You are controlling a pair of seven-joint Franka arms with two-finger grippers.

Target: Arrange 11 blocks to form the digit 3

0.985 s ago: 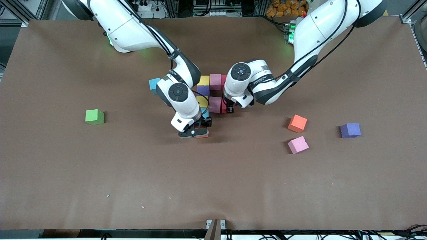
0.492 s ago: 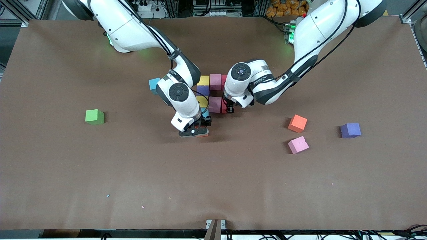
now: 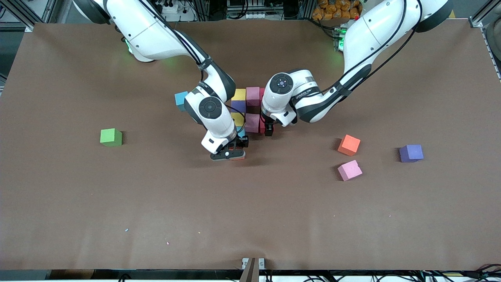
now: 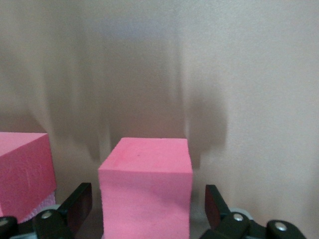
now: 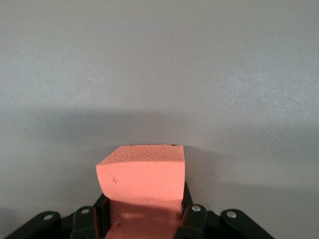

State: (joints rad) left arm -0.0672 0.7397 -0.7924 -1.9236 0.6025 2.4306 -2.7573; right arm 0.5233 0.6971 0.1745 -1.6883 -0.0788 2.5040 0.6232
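The cube figure stands mid-table: yellow, pink, purple, yellow, pink and red cubes touch. My left gripper is open around that red block, with both fingers clear of its sides; the pink neighbour sits beside it. My right gripper is shut on an orange block, low over the table at the figure's end nearer the camera. A blue sliver shows beside the right wrist.
Loose orange, pink and purple cubes lie toward the left arm's end. A green cube sits toward the right arm's end. A teal-blue cube is half hidden by the right arm.
My left gripper has opened and let go of the red block, which now stands against the pink one. The right gripper, still holding the orange block, barely moved.
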